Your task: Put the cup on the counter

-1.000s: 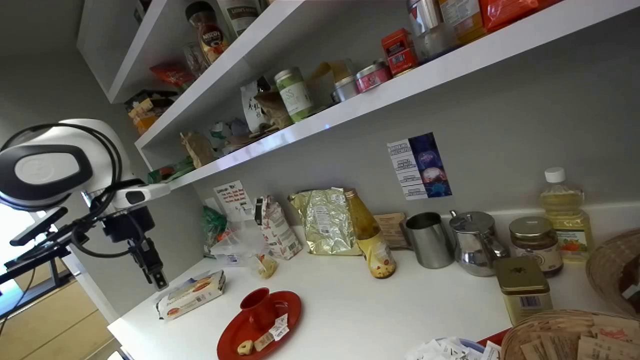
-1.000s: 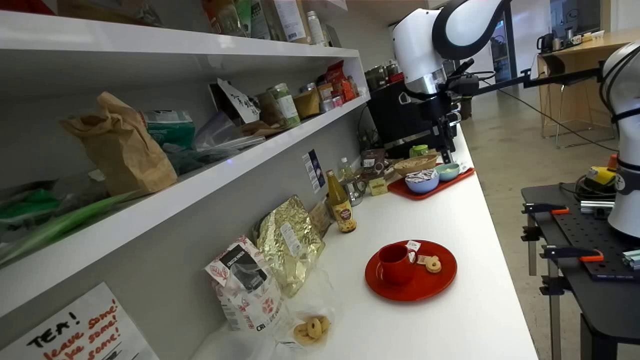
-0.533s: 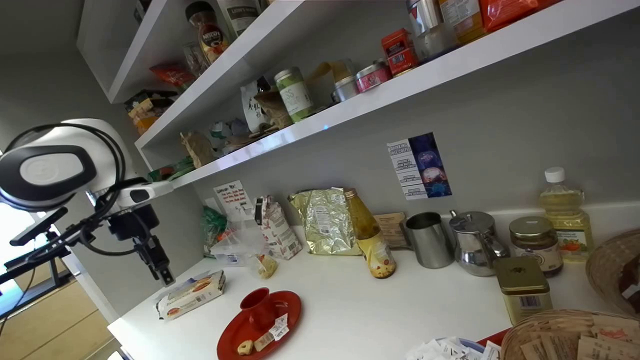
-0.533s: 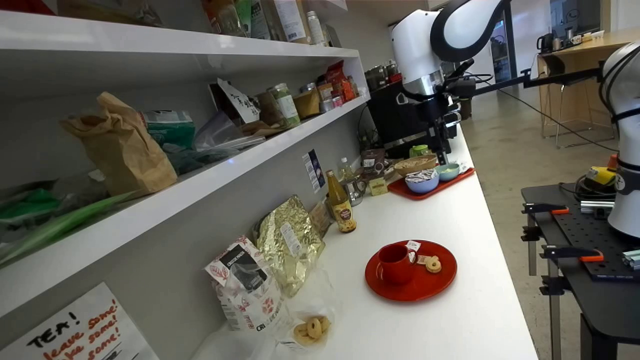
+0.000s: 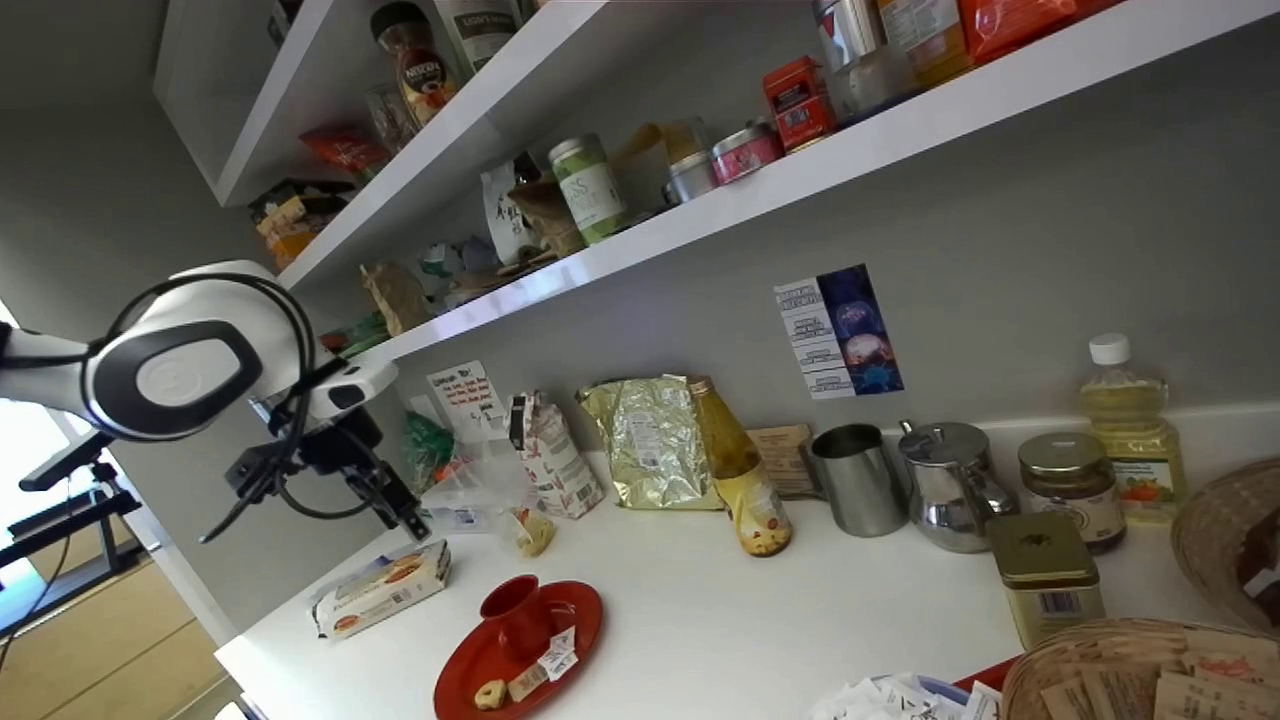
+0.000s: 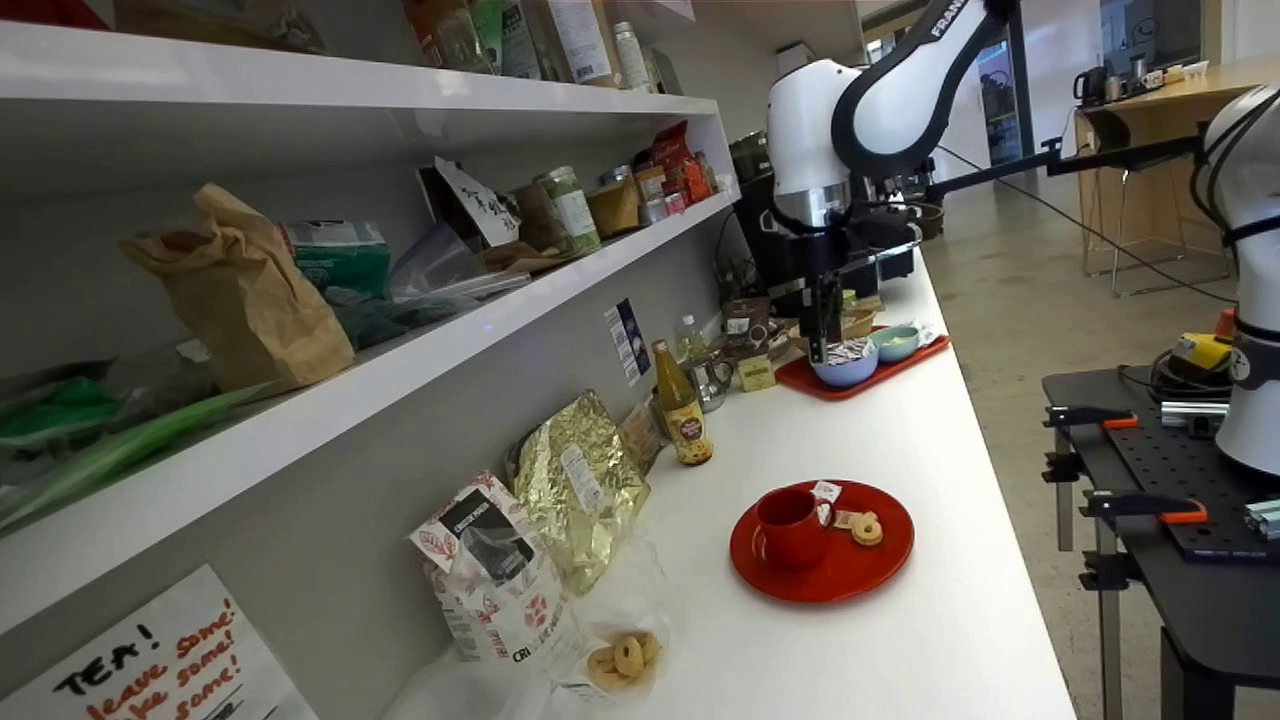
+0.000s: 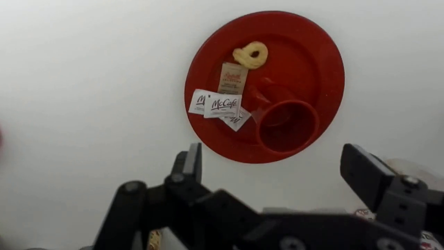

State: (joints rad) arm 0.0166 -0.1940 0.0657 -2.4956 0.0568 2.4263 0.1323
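The red cup (image 7: pixel 286 121) is set upright on a red plate (image 7: pixel 298 59) (shared with packets (image 7: pixel 222 106) and a ring-shaped biscuit (image 7: pixel 251 62)), itself borne by the white counter (image 7: pixel 104 86); above, the gripper (image 7: pixel 272 156) is held, jaws spread wide.

One red plate (image 7: pixel 327 66) held one red cup (image 6: pixel 794 540), one ring cookie (image 7: pixel 250 61), one brown packet (image 7: pixel 233 77) and three white packets (image 7: pixel 223 106); one red tray (image 6: pixel 800 379) held two bowls (image 6: pixel 848 373).
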